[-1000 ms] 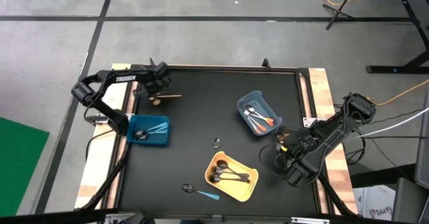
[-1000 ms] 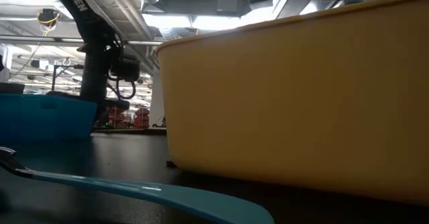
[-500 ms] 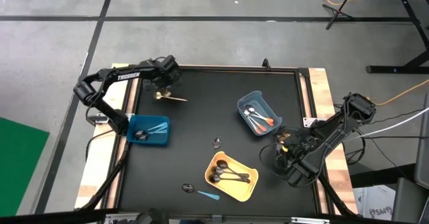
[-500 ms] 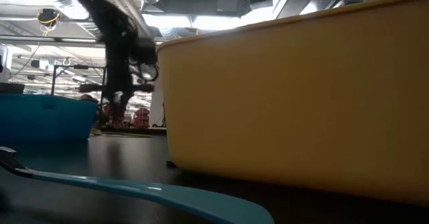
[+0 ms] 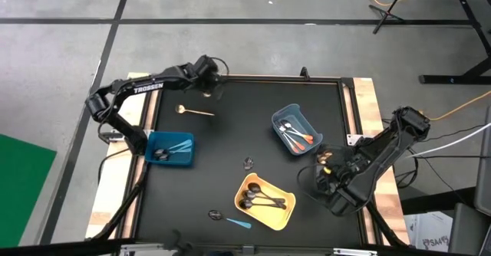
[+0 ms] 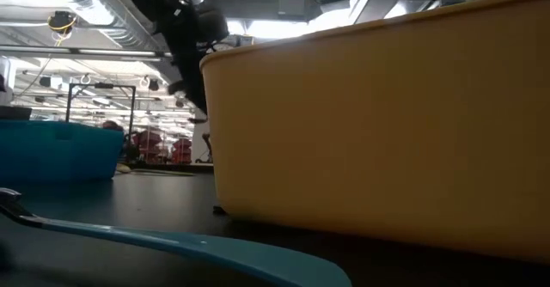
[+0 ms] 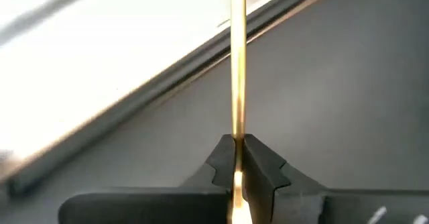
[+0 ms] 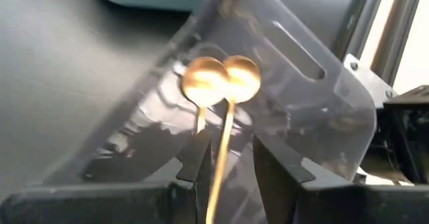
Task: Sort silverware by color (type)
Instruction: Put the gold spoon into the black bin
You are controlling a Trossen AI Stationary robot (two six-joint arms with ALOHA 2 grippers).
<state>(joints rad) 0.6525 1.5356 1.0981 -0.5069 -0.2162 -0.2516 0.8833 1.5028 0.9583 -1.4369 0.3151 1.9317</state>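
My left gripper (image 5: 209,72) hangs over the table's far edge, left of centre, and is shut on a thin gold spoon (image 7: 237,63). Another gold spoon (image 5: 193,111) lies flat on the table nearer than it. My right gripper (image 5: 331,181) is open inside the dark bin (image 5: 322,188) at the table's right side. A gold spoon (image 8: 231,106) lies in that bin with its handle running between the fingers; I cannot tell if it touches them. Beside its bowl shows a second gold bowl (image 8: 204,80), either a spoon or a reflection. My left gripper pinches the gold spoon's handle (image 7: 237,127) between its two fingertips (image 7: 258,160). The handle runs straight on past the fingertips, along the fingers, and leaves the picture. Which end is held does not show. The spoon is lifted clear of the table.
A blue bin (image 5: 170,149) at the left holds light-blue-handled spoons. A grey-blue bin (image 5: 295,129) holds orange-handled ones. A yellow bin (image 5: 265,202) holds black ones. A light-blue spoon (image 5: 238,223) and one small piece lie loose on the black table.
My left gripper has risen and moved toward the table's far edge and to the right, away from the gold spoon on the table. That spoon turned a little at first and then stayed where it was.
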